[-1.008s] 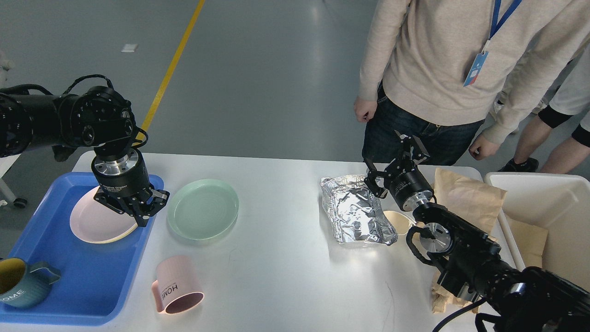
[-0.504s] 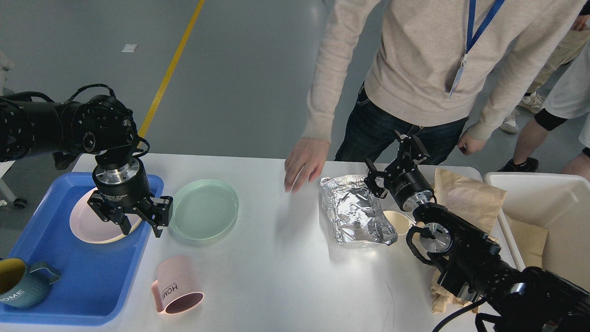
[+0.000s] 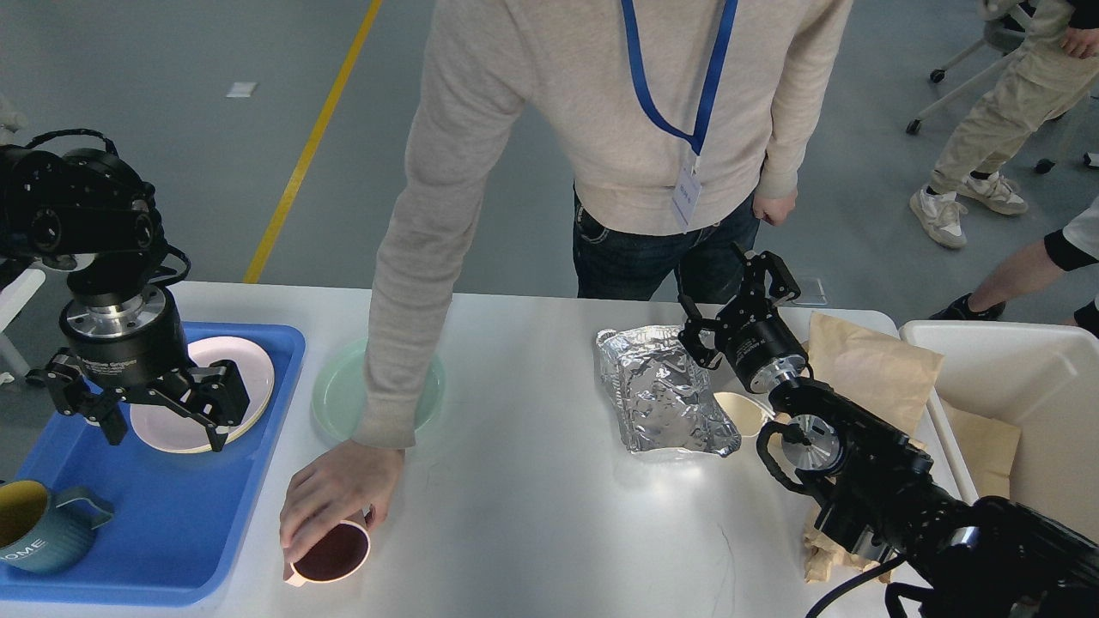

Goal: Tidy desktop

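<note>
The middle of the desktop (image 3: 532, 515) lies bare, open between a pink mug (image 3: 330, 554) and a foil packet (image 3: 665, 399). A person's arm (image 3: 403, 283) reaches across a green plate (image 3: 343, 399), hand (image 3: 335, 498) on the mug, blocking that side. On the left a blue tray (image 3: 172, 524) holds a pink plate (image 3: 249, 378) and a teal mug (image 3: 39, 524). A paper bag (image 3: 871, 369) and white bin (image 3: 1030, 378) crowd the right.

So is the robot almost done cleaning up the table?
Not yet. Done: the pink plate and a blue mug sit in the blue tray. In hand: nothing; the left gripper hangs open over the tray, the right gripper is open too. A person's hand is on the pink mug. Left on the desktop: that mug, the green plate, foil, a small cup and brown paper.
</note>
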Controlling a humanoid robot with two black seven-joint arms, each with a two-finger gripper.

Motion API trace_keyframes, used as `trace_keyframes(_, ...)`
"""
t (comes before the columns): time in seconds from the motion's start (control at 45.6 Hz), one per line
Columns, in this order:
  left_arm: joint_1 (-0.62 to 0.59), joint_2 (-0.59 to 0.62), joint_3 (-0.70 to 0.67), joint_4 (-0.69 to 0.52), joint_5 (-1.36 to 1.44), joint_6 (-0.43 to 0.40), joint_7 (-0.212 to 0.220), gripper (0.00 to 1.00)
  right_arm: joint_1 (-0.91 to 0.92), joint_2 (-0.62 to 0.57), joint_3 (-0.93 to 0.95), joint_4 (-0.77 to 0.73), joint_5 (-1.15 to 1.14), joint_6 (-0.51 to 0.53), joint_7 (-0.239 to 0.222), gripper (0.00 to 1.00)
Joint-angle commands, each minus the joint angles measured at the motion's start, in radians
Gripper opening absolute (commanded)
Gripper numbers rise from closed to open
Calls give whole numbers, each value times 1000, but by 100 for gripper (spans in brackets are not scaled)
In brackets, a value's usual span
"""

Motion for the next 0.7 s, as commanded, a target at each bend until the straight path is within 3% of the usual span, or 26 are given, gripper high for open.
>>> trace_keyframes(0.0, -71, 7, 71, -44, 1, 0, 0, 96, 0, 0, 0, -1, 0, 0, 0, 100)
trace_keyframes(0.351, -90, 1, 71, -46, 0, 0, 0, 96, 0, 0, 0, 1, 0, 0, 0, 100)
trace_keyframes(0.68, 48, -48, -46, -17, 0, 0, -8, 96, 0, 0, 0, -1, 0, 0, 0, 100)
